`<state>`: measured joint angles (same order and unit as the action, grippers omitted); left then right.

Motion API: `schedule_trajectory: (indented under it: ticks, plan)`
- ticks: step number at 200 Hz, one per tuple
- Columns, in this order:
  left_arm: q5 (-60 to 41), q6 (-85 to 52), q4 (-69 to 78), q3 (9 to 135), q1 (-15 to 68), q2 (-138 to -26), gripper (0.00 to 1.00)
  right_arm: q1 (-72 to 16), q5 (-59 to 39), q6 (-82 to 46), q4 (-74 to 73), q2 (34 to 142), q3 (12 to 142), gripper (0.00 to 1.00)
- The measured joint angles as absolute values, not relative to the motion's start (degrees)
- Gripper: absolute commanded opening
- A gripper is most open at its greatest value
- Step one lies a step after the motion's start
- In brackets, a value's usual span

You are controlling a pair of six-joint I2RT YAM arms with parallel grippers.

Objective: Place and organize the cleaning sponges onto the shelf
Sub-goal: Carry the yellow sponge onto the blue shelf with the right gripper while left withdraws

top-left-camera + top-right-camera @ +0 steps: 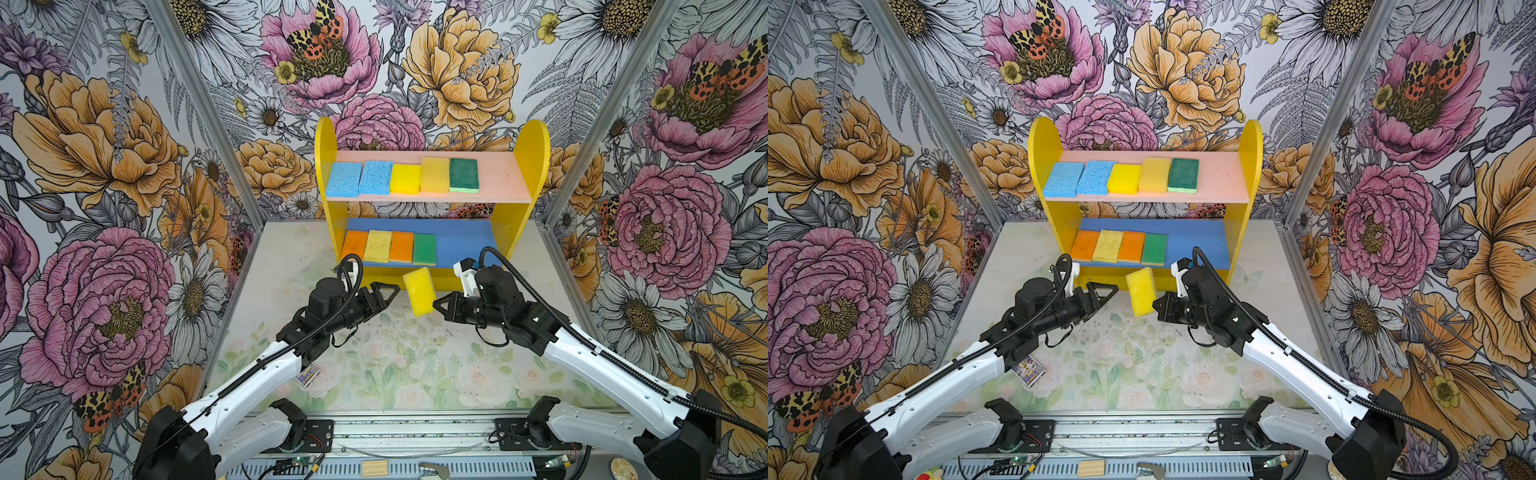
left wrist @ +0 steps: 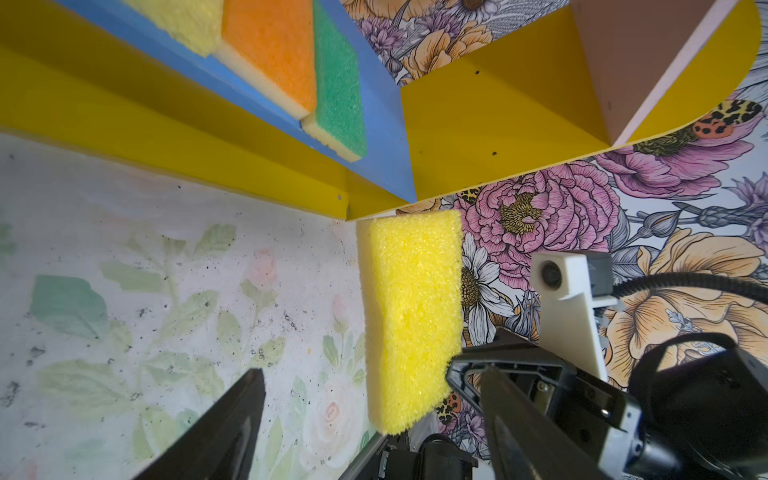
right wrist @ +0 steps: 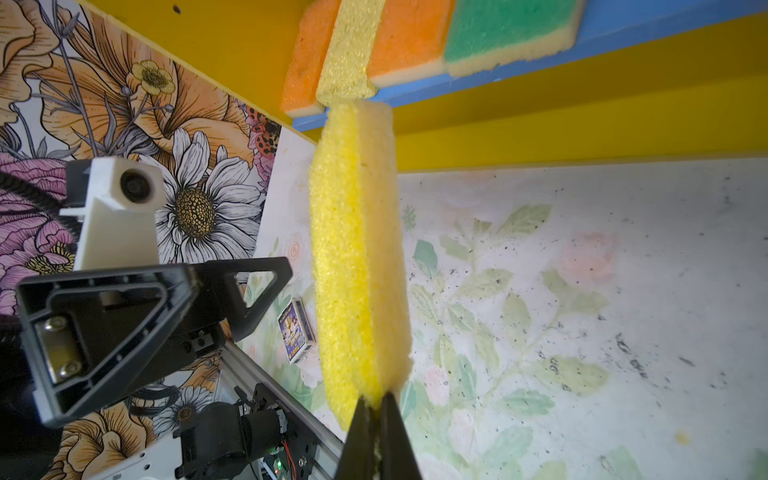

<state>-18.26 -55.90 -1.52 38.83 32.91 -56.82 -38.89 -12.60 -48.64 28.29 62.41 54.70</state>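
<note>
The right jaws are closed tight on one end of a yellow sponge (image 1: 419, 297) and hold it on edge above the surface (image 1: 395, 365). Its free end points away from them toward the shelf (image 1: 534, 158). The left jaws stand wide apart with nothing in them. They face the right jaws from the other side of that sponge, near it but not touching.

Beyond both pairs of jaws, nine sponges lie flat on the shelf. Five sit in a row on the pink board (image 1: 498, 174): a blue one (image 1: 344, 179), a second blue one (image 1: 376, 178), a bright yellow one (image 1: 406, 178), a paler yellow one (image 1: 435, 174) and a dark green one (image 1: 464, 174). Four sit side by side on the blue board (image 1: 465, 241): orange (image 1: 355, 244), yellow (image 1: 378, 246), orange (image 1: 401, 247) and green (image 1: 424, 248).

With the held one that makes ten: four yellow, two blue, two orange, two green.

Behind the left jaws, beneath the left arm (image 1: 967, 365), one small printed card packet (image 1: 1029, 370) lies on the surface.
</note>
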Motion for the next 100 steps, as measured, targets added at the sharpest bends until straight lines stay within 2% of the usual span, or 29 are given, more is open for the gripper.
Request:
schedule_trajectory:
  ticks: [33, 54, 100]
  plan:
    - [-19.73, -48.25, -14.81, 40.25, 23.75, -44.56, 0.99, -33.63, -9.04, -49.56, 28.01, 59.33, 53.71, 0.06]
    - [-20.53, -43.66, -21.12, 41.23, 17.78, -37.43, 0.99, -31.33, -4.25, -49.52, 27.79, 58.22, 54.17, 0.06]
    - [-25.45, -38.0, -30.26, 41.12, 8.4, -33.06, 0.99, -29.98, 2.59, -46.39, 27.55, 64.07, 60.14, 0.07]
